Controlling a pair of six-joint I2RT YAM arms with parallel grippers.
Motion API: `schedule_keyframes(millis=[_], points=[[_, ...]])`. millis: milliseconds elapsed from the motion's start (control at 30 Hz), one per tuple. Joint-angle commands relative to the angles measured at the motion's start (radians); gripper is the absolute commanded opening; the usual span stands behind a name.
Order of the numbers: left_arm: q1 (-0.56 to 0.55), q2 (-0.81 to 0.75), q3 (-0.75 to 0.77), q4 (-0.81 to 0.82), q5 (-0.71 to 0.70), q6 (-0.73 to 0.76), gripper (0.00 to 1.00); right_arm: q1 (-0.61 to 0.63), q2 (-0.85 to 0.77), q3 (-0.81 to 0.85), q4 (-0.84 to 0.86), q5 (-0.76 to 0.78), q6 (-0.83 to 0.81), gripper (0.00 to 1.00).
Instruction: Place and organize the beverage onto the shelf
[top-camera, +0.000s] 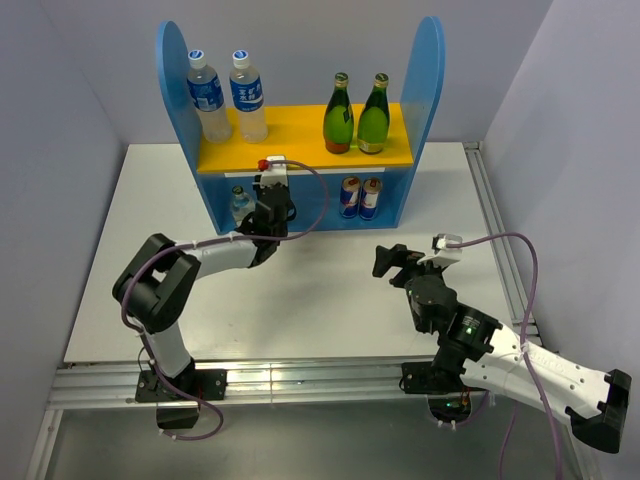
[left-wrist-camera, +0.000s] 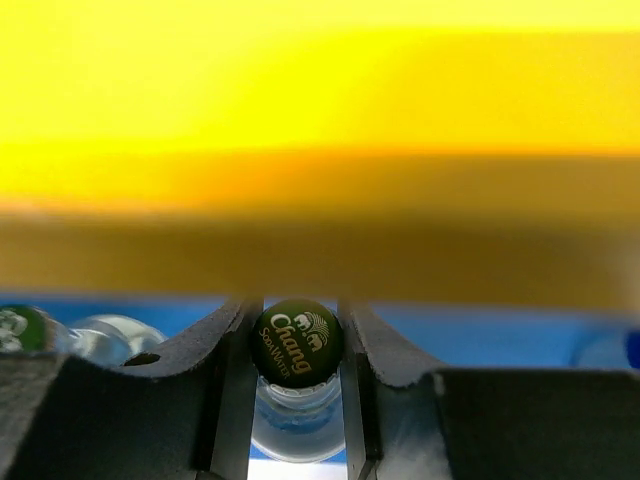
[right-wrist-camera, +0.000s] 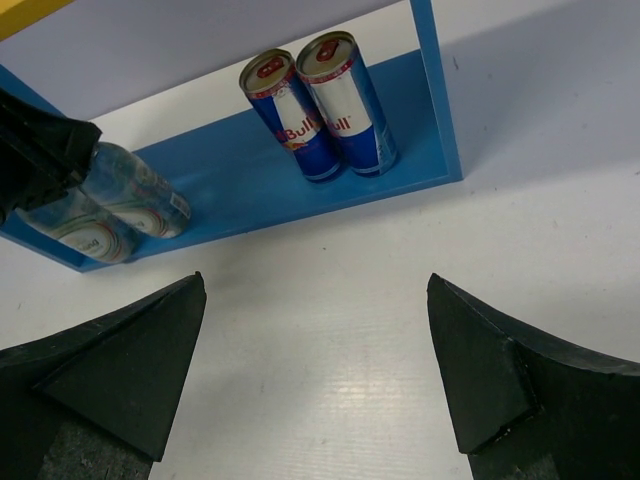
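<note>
The blue shelf (top-camera: 429, 70) has a yellow upper board (top-camera: 300, 135). My left gripper (top-camera: 266, 212) reaches into the left of the lower tier. In the left wrist view its fingers (left-wrist-camera: 225, 340) press both sides of the green "Chang" cap of a clear soda water bottle (left-wrist-camera: 297, 342), which stands upright under the yellow board (left-wrist-camera: 320, 150). A second soda water bottle (top-camera: 240, 204) stands just left of it and shows in the left wrist view (left-wrist-camera: 60, 335). My right gripper (top-camera: 395, 262) is open and empty above the white table, also in the right wrist view (right-wrist-camera: 315, 370).
Two water bottles (top-camera: 225, 95) stand upper left, two green bottles (top-camera: 356, 115) upper right. Two Red Bull cans (top-camera: 360, 197) stand lower right, also in the right wrist view (right-wrist-camera: 320, 105). The lower board (right-wrist-camera: 250, 170) has bare space in its middle. Walls surround the table.
</note>
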Motion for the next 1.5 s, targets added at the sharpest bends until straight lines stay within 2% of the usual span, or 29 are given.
schedule_keyframes(millis=[0, 33, 67, 133, 167, 267, 333, 367, 400, 700, 1167, 1333, 1467], points=[[0.027, -0.007, 0.072, 0.147, -0.053, -0.020, 0.01, -0.001, 0.011, 0.000, 0.034, 0.008, -0.005, 0.98], [0.030, -0.001, 0.072, 0.162, -0.058, -0.017, 0.04, -0.003, 0.011, 0.001, 0.034, 0.005, -0.005, 0.98], [0.035, 0.009, 0.075, 0.160, -0.059, -0.020, 0.14, -0.001, 0.014, 0.003, 0.031, 0.003, -0.003, 0.98], [0.041, 0.017, 0.087, 0.148, -0.056, -0.034, 0.26, 0.000, 0.022, 0.009, 0.026, 0.002, -0.002, 0.98], [0.044, 0.022, 0.090, 0.134, -0.052, -0.039, 0.44, -0.001, 0.023, 0.011, 0.018, 0.002, -0.002, 0.98], [0.046, 0.019, 0.093, 0.124, -0.038, -0.049, 0.72, -0.001, 0.020, 0.015, 0.014, 0.002, 0.001, 0.98], [0.046, 0.011, 0.090, 0.119, -0.035, -0.055, 0.80, 0.000, 0.020, 0.017, 0.014, 0.000, 0.001, 0.98], [0.047, 0.005, 0.089, 0.116, -0.030, -0.058, 0.91, -0.001, 0.020, 0.017, 0.009, 0.000, 0.001, 0.98], [0.046, -0.001, 0.087, 0.108, -0.026, -0.059, 0.95, 0.000, 0.022, 0.017, 0.008, 0.000, 0.004, 0.98], [0.024, -0.053, 0.081, 0.067, 0.040, -0.056, 0.99, 0.000, 0.002, 0.015, -0.003, 0.002, 0.010, 0.98], [-0.066, -0.164, 0.041, 0.013, -0.019, -0.020, 0.99, 0.000, -0.024, 0.011, -0.015, 0.008, 0.018, 0.98], [-0.176, -0.282, 0.003, -0.120, -0.111, -0.017, 0.99, 0.000, -0.033, 0.012, -0.022, 0.008, 0.021, 0.98], [-0.229, -0.421, -0.066, -0.260, -0.160, -0.120, 0.99, -0.001, -0.032, 0.007, -0.015, 0.005, 0.023, 0.98]])
